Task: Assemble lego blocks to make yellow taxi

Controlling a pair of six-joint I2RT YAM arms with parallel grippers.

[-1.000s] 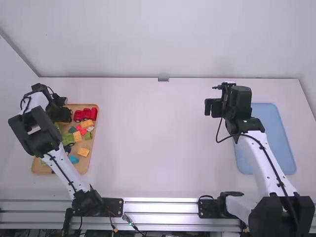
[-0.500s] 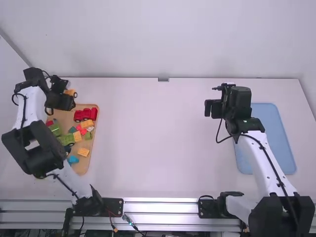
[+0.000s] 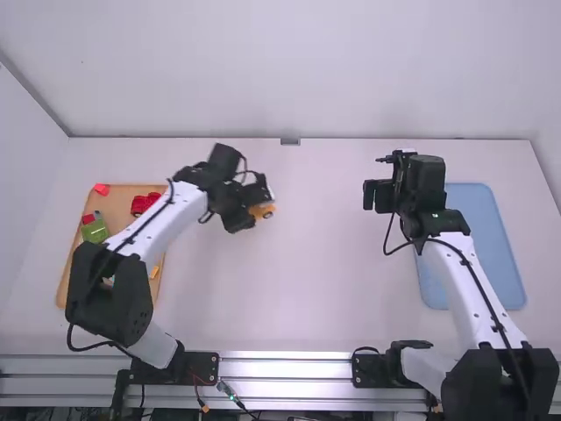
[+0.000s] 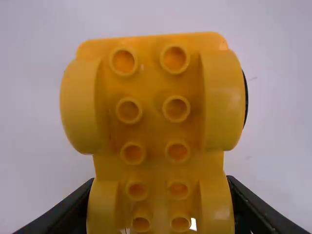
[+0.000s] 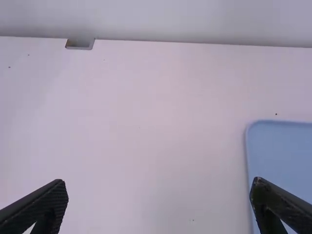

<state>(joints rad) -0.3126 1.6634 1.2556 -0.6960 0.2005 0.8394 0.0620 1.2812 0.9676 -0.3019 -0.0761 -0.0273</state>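
Rail: silver, set along near edge of white table (image 3: 289,281); both arm bases carried there.
Wood tray (image 3: 118,206): L side, partly hidden by L arm. Orange block (image 3: 155,272) seen at its R side, green block (image 3: 95,231) farther up, w/ small red & blue pcs. beyond; red car (image 3: 145,203) near far R corner, red block (image 3: 102,189) at far L corner.
Blue tray (image 3: 491,254): R side, partly covered by R arm.
Yellow car base (image 3: 264,211): held L of table's middle, R of wood tray; lifted clear of table. Deep orange-yellow, glossy. In L wrist view, ring-like tubes w/ hollow centres are shown in 2 rows of 5; flat plate flanked by 4 bulging, rounded arches, 2 per side. Dark wheel edge exposed past one arch; dark wheel also seen in high view.
L gripper (image 3: 252,209): yellow car base clamped btwn fingers, its sides pressed at one pair of arches.
R gripper (image 3: 379,193): held L of blue tray; fingers spread wide, nothing gripped.
Far edge: small grey notch (image 3: 290,141) set near mid.
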